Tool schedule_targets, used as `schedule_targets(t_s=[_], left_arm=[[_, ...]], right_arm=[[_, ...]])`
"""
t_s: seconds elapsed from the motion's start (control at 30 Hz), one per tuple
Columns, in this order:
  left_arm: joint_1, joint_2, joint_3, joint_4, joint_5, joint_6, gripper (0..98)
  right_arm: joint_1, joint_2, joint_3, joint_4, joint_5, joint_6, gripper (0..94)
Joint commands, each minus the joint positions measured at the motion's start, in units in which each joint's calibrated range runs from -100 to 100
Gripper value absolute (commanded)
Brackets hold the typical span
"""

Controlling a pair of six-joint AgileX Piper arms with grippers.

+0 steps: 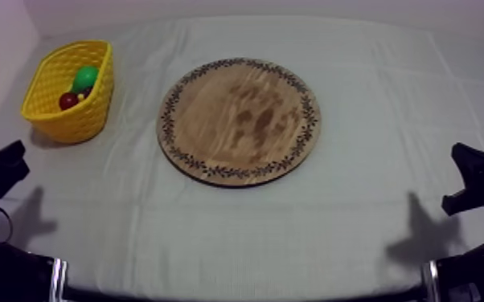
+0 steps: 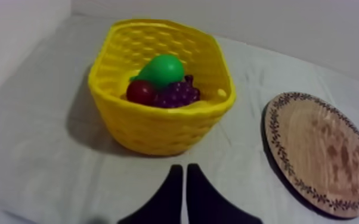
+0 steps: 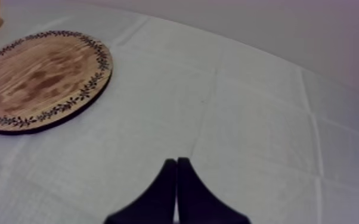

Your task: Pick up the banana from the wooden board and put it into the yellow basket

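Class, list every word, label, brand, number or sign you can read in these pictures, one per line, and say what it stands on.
None: no words, numbers, labels or signs can be read anywhere.
The wooden board has a leaf pattern round its rim, no letters.
The yellow basket and the grey-white cloth are unmarked.

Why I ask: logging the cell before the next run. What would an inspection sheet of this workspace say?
Surface: grey-white cloth, creased, flat.
Job's things: wooden board bare; yellow basket beside it, holding a pear, a small red fruit and grapes.
Clutter: nothing seen.
Claws: left claw shut, facing the basket; right claw shut, over cloth beside the board.
Cables: nothing seen.
Surroundings: pale wall behind the cloth.
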Motion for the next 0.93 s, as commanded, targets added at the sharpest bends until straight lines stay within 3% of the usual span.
schedule_targets(t_s=[0.0,0.1,0.43,0.9], left_arm=[[0.3,-0.8,2.7,1.32,-2.9,-2.8,0.1],[0.5,-1.8,3.7,1.88,-4.5,-2.9,0.1],[-0.9,-5.1,4.2,2.16,-5.7,1.7,0.1],[-3.2,-8.9,4.2,2.13,-5.6,2.2,0.1]], right_arm=[[0.0,0.0,0.0,0.0,0.0,0.0,0.3],[0.0,0.0,0.0,0.0,0.0,0.0,0.3],[0.0,0.0,0.0,0.0,0.0,0.0,0.3],[-0.1,0.0,0.0,0.0,0.0,0.0,0.3]])
